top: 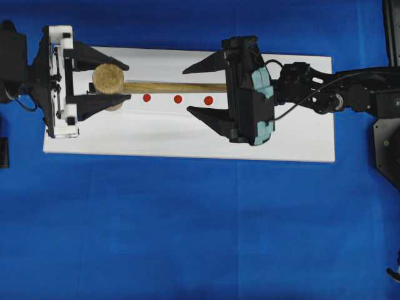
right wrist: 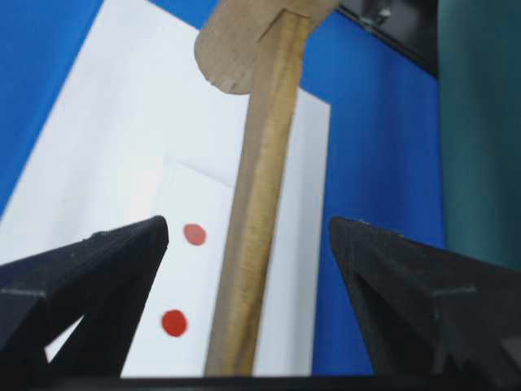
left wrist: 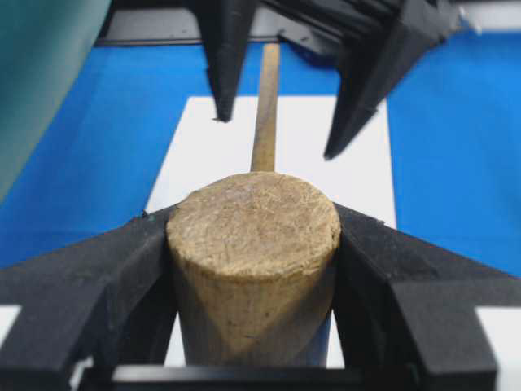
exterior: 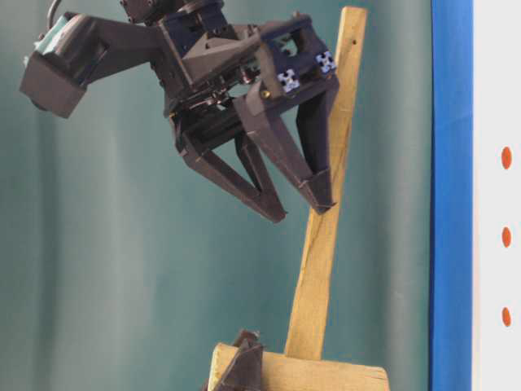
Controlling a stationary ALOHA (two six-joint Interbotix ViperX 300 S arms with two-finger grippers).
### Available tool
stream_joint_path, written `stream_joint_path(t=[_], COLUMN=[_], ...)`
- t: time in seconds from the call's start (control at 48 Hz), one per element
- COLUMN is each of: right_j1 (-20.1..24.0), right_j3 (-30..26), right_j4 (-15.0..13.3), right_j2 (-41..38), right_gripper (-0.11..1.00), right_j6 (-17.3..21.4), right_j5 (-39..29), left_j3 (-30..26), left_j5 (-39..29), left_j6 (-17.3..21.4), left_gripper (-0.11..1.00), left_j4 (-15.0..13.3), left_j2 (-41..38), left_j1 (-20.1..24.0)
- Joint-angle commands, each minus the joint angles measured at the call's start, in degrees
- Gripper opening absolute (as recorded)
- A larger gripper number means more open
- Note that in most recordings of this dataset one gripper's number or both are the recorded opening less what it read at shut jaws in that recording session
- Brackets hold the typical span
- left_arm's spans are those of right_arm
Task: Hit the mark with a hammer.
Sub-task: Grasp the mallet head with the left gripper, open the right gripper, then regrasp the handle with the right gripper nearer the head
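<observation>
Left gripper [top: 103, 80] clamps the hammer [top: 109, 79] head; right gripper [top: 199, 89] gapes around the handle
We judge it stiff, head-heavy wood, best held mid-handle

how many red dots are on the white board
3, in a row on the white board just below the hammer handle: left dot, middle dot, right dot. More could be hidden under the arms.

One hammer [top: 125, 85] (three red dots [top: 177, 99])

A blue cloth [top: 187, 237] covers the table, with a teal wall [exterior: 98, 269] behind, evenly lit.
</observation>
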State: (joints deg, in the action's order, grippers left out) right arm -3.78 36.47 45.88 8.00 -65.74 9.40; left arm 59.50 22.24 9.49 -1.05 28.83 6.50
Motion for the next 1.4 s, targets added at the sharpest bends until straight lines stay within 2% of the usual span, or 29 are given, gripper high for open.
stream_joint_path(t=[0.0,0.208,0.438,0.542,0.605,0.75,0.834,0.896,1.084,1.376], right_j1=[-0.09,-0.09,-0.18,-0.18,-0.18,-0.18,-0.18,-0.18,-0.18,-0.35], right_j3=[-1.41,-1.67,-2.9,-3.6,-3.69,-3.6,-3.52,-3.43,-3.16,-3.25], right_j4=[2.64,8.35,13.27,14.94,15.03,15.12,15.12,15.03,15.12,15.21], right_j2=[1.14,0.62,-3.25,-4.39,-4.48,-4.39,-4.39,-4.31,-4.22,-4.22], right_gripper=[0.94,0.94,0.93,0.88,0.76,0.33,0.12,0.02,0.02,0.02], right_j6=[0.09,0.09,0.09,0.09,0.0,-0.09,-0.09,-0.09,-0.09,0.0], right_j5=[0.0,-0.53,-0.18,-0.09,-0.09,-0.44,-0.97,-1.49,-1.32,-1.23], left_j3=[-1.93,-1.93,-2.2,-2.2,-2.11,-2.02,-2.02,-2.11,-1.93,-2.02], left_j5=[0.35,0.35,0.44,0.44,0.44,0.35,0.35,0.44,0.44,0.79], left_j6=[0.88,0.97,0.97,0.97,0.88,0.79,0.79,0.79,1.67,0.53], left_gripper=[0.45,0.45,0.45,0.45,0.45,0.45,0.45,0.45,0.45,0.46], left_j4=[0.0,0.0,0.09,0.0,0.0,0.0,0.0,0.0,0.0,0.0], left_j2=[0.44,0.35,0.44,0.62,0.79,0.88,0.88,0.88,0.97,0.97], left_j1=[-0.53,-0.62,-0.79,-1.14,-1.14,-1.14,-1.23,-1.23,-1.14,-1.58])
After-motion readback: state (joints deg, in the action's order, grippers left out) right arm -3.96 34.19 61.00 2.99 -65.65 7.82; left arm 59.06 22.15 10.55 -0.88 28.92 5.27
